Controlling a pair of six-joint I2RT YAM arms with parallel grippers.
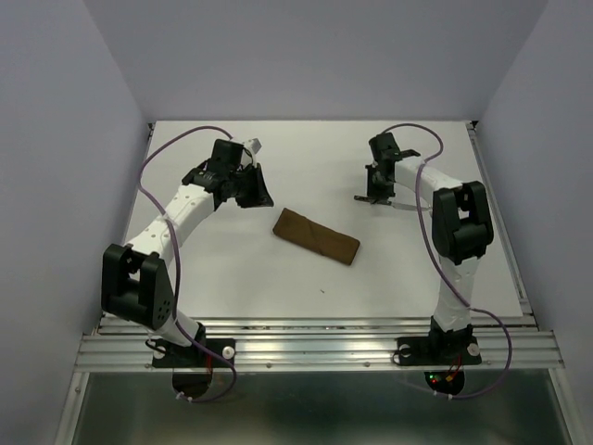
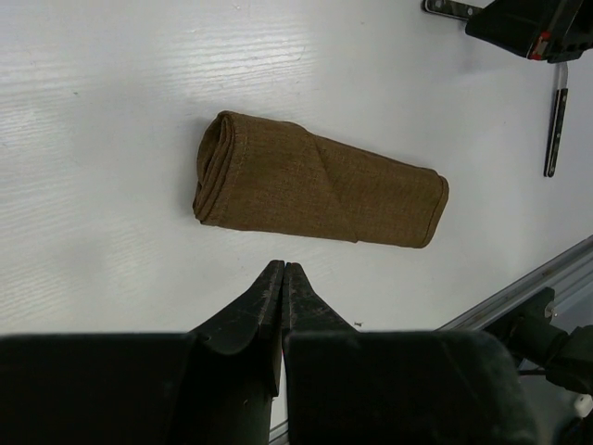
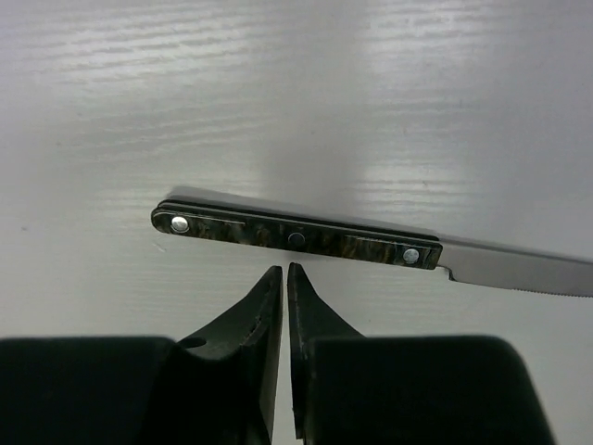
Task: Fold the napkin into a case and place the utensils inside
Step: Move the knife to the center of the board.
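Observation:
The napkin is folded into a narrow dark brown case lying slantwise mid-table; it also shows in the left wrist view. My left gripper is shut and empty, to the left of the case, its tips just short of the case's long side. The knife lies flat on the table, dark riveted handle to the left, blade to the right. My right gripper is shut and empty, its tips just beside the middle of the handle. I cannot pick out the fork for certain.
In the left wrist view a second slim dark utensil lies near the right gripper; its head is hidden. The knife's handle end shows there too. White walls enclose the table on three sides. A metal rail runs along the near edge.

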